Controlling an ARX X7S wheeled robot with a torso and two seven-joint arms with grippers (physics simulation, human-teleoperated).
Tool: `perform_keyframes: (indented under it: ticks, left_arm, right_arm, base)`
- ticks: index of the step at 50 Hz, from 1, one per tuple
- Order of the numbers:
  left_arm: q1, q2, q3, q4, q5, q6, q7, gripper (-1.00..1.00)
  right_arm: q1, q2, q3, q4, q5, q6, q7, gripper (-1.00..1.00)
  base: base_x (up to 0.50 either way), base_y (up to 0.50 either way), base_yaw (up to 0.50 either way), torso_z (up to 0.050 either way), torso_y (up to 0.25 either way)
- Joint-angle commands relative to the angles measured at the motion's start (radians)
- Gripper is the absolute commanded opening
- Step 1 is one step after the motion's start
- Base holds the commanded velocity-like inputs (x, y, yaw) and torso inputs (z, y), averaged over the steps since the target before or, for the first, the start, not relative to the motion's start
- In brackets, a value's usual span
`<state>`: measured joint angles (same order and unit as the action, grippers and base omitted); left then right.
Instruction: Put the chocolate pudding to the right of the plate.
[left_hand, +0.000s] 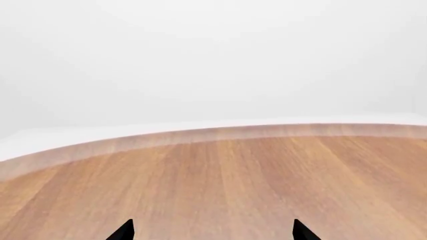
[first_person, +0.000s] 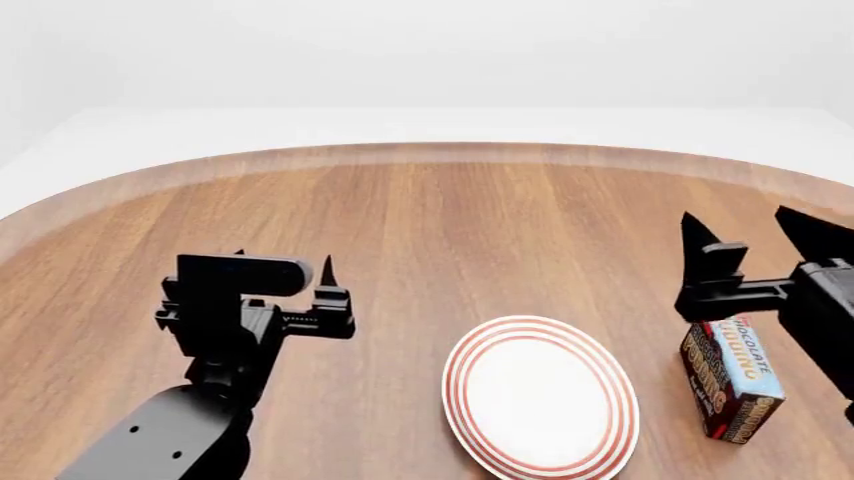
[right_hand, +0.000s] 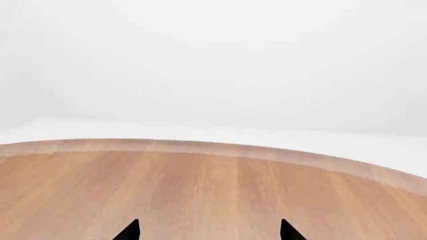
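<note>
The chocolate pudding carton lies on the wooden table just to the right of the plate, close to it but with a strip of bare wood between them. By how things lie, the placement looks done or nearly so.

The right gripper hangs above and slightly beyond the carton with its jaws spread wide and nothing between them; its wrist view shows only two dark fingertips over bare table. The left gripper hovers well apart on the plate's other side; its fingertips also stand apart and hold nothing.

To finish well, the right arm should lift straight up and back, keeping its fingers clear of the carton's upper end so it is not nudged toward the plate.

The carton's light blue face reads "CHOCOLATE PUDDING" in red-brown lettering; smaller print is too fine to read. The plate bears concentric red rings and no writing.
</note>
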<state>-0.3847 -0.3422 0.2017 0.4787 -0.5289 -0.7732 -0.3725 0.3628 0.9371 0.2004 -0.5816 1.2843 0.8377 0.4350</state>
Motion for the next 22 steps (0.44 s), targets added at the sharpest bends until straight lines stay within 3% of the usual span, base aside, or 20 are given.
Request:
perform_keyframes:
  ticks: [1, 8, 22]
  left_arm:
    - [-0.002, -0.005, -0.007, 0.017, -0.013, -0.009, -0.008, 1.00]
    - [-0.006, -0.009, -0.020, 0.050, -0.033, -0.028, -0.019, 1.00]
    - [-0.010, -0.013, -0.020, 0.072, -0.044, -0.035, -0.027, 1.00]
  right_arm:
    - [-0.133, -0.081, 0.009, -0.215, -0.073, -0.062, 0.028, 1.00]
    - [-0.178, -0.130, -0.058, -0.279, -0.205, -0.084, 0.018, 1.00]
    - [-0.160, -0.147, -0.125, -0.306, -0.242, -0.088, -0.008, 1.00]
  base:
    - [0.00, 0.00, 0.00, 0.000, 0.000]
    - [0.00, 0.00, 0.00, 0.000, 0.000]
    - [0.00, 0.00, 0.00, 0.000, 0.000]
